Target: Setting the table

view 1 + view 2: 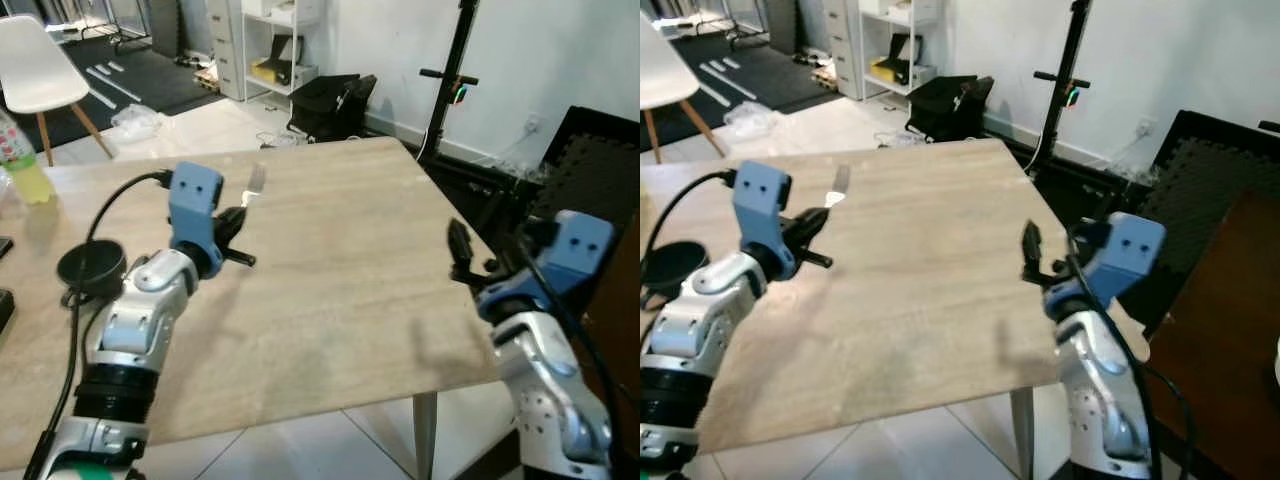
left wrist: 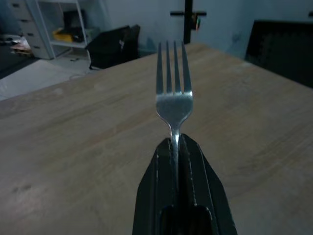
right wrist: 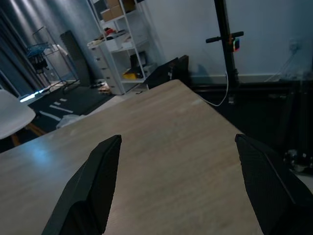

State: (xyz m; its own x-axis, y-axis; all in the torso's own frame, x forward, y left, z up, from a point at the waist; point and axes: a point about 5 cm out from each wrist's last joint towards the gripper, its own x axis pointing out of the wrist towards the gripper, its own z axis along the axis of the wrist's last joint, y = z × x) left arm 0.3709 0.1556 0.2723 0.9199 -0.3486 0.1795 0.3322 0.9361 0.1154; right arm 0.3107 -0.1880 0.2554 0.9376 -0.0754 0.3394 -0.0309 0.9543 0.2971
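Left end effector [image 2: 177,147] clamped on fork [image 2: 173,93] handle; tines point straight ahead, above desk [image 1: 340,280]. Right end effector [image 3: 178,181] spread apart, empty.

the head views are bright and evenly lit, blurry across the wooden table [image 1: 340,280], with soft shadows under both arms. the wrist views are dimmer and bluish, the room behind falling hazy. the fork [image 2: 173,95] catches a dull sheen, while the close black fingers [image 3: 95,183] blur dark.

White chair [image 1: 38,65]; shelving [image 1: 268,45]; tiled floor [image 1: 300,440].
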